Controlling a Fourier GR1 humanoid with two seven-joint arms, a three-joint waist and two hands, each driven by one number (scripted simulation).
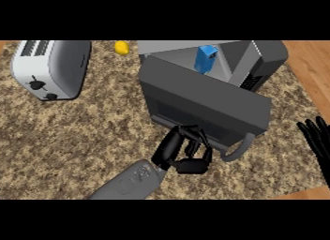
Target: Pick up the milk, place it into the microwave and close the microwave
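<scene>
While the right hand [327,145] just rests open at the right edge, fingers up, the left hand [183,152] sits curled against the microwave door [202,105], holding nothing. Further back, the blue milk [207,58] stands upright, long axis vertical, inside the microwave [261,56], well beyond that hand. Toaster [51,68] sits far left on the counter [78,140].

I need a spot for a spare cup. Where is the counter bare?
Bare counter lies between the toaster and the microwave door, and right of the door toward the right hand. It is crowded around the left hand by the door.
</scene>
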